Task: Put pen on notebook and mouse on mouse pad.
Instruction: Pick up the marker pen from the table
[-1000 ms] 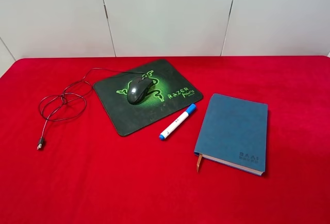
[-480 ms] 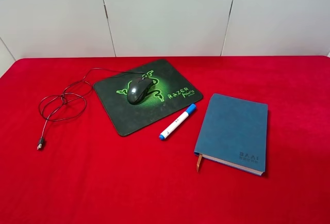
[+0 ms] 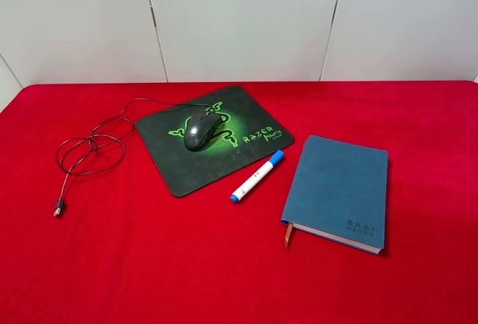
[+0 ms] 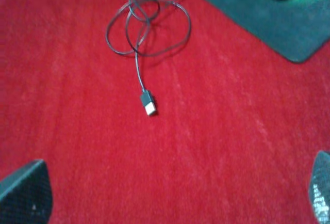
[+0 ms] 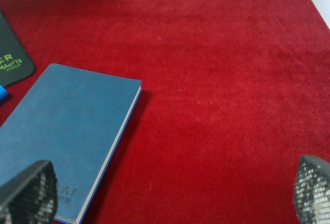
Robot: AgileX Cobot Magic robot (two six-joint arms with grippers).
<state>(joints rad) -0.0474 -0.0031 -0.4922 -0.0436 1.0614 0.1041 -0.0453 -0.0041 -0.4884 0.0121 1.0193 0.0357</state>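
Pen: off the notebook, lying on the red counter. Mouse: on the mouse pad.

Nearest to us, both arms are known only from the wrist views, where just the two fingertips of each show.
- Left claw: raised above bare red cloth and looking down on it. Fingers spread wide, released, nothing between them, touching nothing.
- Right claw: raised above the counter at the near edge of the notebook. Fingers spread wide, released, empty. From this angle we cannot tell how high it sits over the cover.

Moving outward in the high view:
- The notebook lies flat and closed on the right half, blue-grey cover up, slightly turned, with dark lettering in its near right corner. An orange-brown ribbon hangs out at its near left corner. Nothing lies on the cover.
- The pen lies on a diagonal between notebook and mouse pad, blue cap at the far end. It is just beside both; we see a narrow gap to the notebook.
- A USB plug rests on the cloth at left, and its thin cable coils in loose loops beyond it.
- The mouse pad lies flat, turned at an angle, green logo up. The mouse sits on its far half, over the logo, cable leading off leftward.
- White wall panels stand behind the counter.
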